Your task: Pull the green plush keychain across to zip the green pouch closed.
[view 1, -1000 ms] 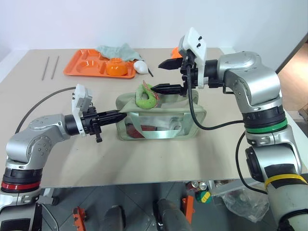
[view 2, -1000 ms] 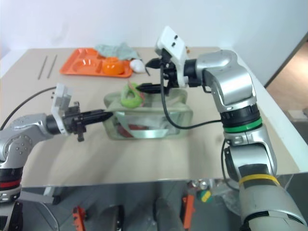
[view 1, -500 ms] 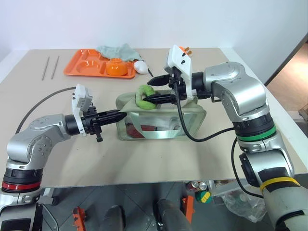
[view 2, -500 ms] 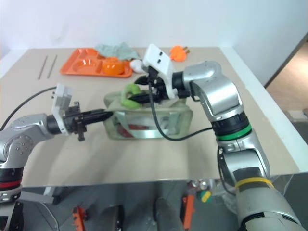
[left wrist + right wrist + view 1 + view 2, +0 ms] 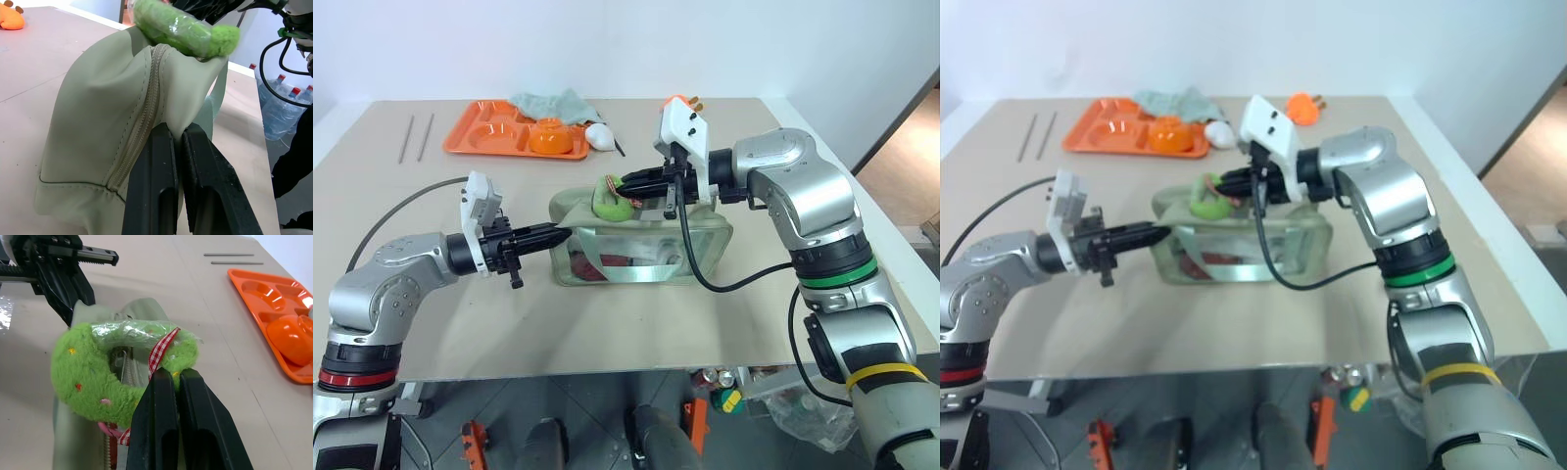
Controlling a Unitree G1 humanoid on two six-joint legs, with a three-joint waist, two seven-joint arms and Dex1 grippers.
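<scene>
The green plush keychain (image 5: 611, 195), lime and curled with a red-checked loop, sits atop the pale green pouch (image 5: 641, 245) mid-table (image 5: 636, 323). The right gripper (image 5: 628, 182) is clamped on it; the left gripper (image 5: 560, 234) pinches the pouch's left end. Far left lies an orange tray (image 5: 499, 129) with a teal-grey cloth (image 5: 553, 103) behind it.

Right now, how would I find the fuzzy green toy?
Find the pale green pouch mid-table. On its top, at the end nearer the left gripper, sits the green plush keychain, pinched by the right gripper. It is fuzzy lime green with a red-checked ribbon.
</scene>
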